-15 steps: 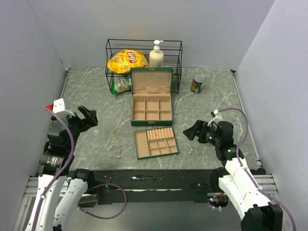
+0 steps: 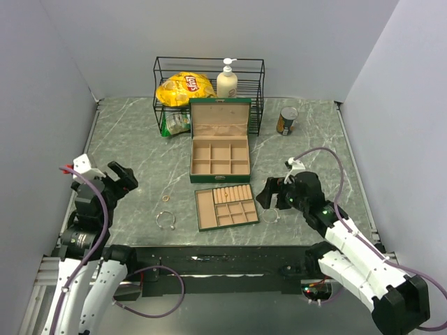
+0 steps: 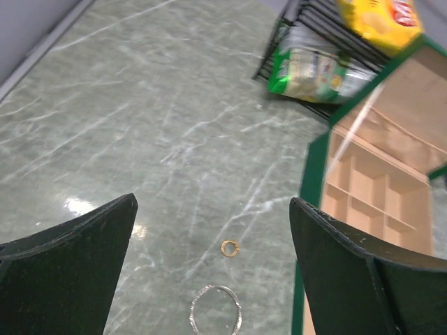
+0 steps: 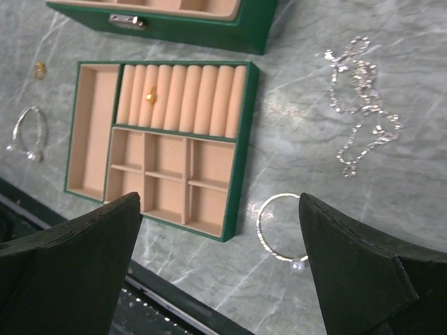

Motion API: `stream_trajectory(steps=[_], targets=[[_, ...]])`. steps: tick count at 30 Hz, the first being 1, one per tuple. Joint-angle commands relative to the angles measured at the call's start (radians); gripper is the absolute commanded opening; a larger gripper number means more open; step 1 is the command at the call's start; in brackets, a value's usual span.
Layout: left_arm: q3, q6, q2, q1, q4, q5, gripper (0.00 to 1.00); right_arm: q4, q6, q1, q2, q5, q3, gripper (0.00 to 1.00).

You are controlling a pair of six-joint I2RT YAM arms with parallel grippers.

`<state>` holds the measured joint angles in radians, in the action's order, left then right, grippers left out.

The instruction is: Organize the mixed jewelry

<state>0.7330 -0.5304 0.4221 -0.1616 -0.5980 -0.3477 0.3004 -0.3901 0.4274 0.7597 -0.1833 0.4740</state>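
Observation:
The mixed jewelry lies loose on the marble table. A small gold ring [image 2: 166, 198] [image 3: 230, 247] and a silvery bangle [image 2: 165, 220] [image 3: 216, 317] lie left of the flat tray [image 2: 198, 209]. Another bangle [image 4: 279, 227] with a pearl bead lies right of the tray [image 4: 241, 139], and a silver chain [image 4: 360, 98] lies beyond it. A gold piece [image 4: 149, 96] sits in the tray's ring rolls. My left gripper [image 2: 124, 179] [image 3: 213, 202] is open above the table, short of the ring. My right gripper [image 2: 265, 195] [image 4: 220, 199] hangs open over the tray's right edge and the bangle.
The open green box [image 2: 220, 179] [image 3: 313, 167] stands behind the tray. A black wire rack [image 2: 208, 66] at the back holds a yellow chip bag [image 2: 183, 88], a lotion bottle [image 2: 227, 80] and a green packet [image 2: 176, 123]. A can [image 2: 286, 120] stands right of it.
My right arm has shifted slightly left, ending over the tray's right edge and the bangle. The left gripper has drawn back slightly toward the left. No jewelry has moved.

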Motion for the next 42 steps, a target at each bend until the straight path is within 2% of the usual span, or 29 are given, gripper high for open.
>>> stream_trajectory(steps=[1, 5, 8, 12, 20, 22, 27, 31, 35, 42], targets=[[-0.007, -0.089, 0.017, -0.003, 0.059, -0.122, 0.96, 0.025, 0.023, 0.014, 0.026, 0.073, 0.057, 1.0], [-0.017, -0.054, 0.066, -0.001, 0.115, -0.05, 0.96, 0.036, 0.028, 0.02, 0.055, 0.041, 0.089, 1.0], [0.008, -0.066, 0.13, 0.002, 0.083, -0.047, 0.96, 0.052, 0.036, 0.022, 0.084, 0.019, 0.118, 1.0], [0.019, -0.036, 0.185, 0.002, 0.081, 0.024, 0.96, 0.098, 0.036, 0.024, 0.118, -0.004, 0.155, 1.0], [0.013, 0.066, 0.193, 0.002, 0.106, 0.122, 0.96, 0.327, -0.038, 0.03, 0.154, -0.008, 0.25, 1.0], [0.022, 0.057, 0.199, 0.002, 0.078, 0.108, 0.96, 0.354, -0.041, 0.034, 0.171, -0.016, 0.285, 1.0], [0.043, 0.066, 0.179, 0.002, 0.066, 0.099, 0.96, 0.244, -0.004, 0.068, 0.168, 0.01, 0.267, 0.97], [0.032, 0.053, 0.146, 0.005, 0.064, 0.093, 0.96, 0.183, -0.045, 0.135, 0.21, 0.025, 0.265, 0.94], [0.029, 0.052, 0.133, 0.005, 0.063, 0.084, 0.96, 0.126, -0.081, 0.325, 0.279, 0.116, 0.291, 0.92], [0.022, 0.029, 0.168, 0.005, 0.053, 0.046, 0.96, 0.135, -0.151, 0.56, 0.495, 0.206, 0.414, 0.84]])
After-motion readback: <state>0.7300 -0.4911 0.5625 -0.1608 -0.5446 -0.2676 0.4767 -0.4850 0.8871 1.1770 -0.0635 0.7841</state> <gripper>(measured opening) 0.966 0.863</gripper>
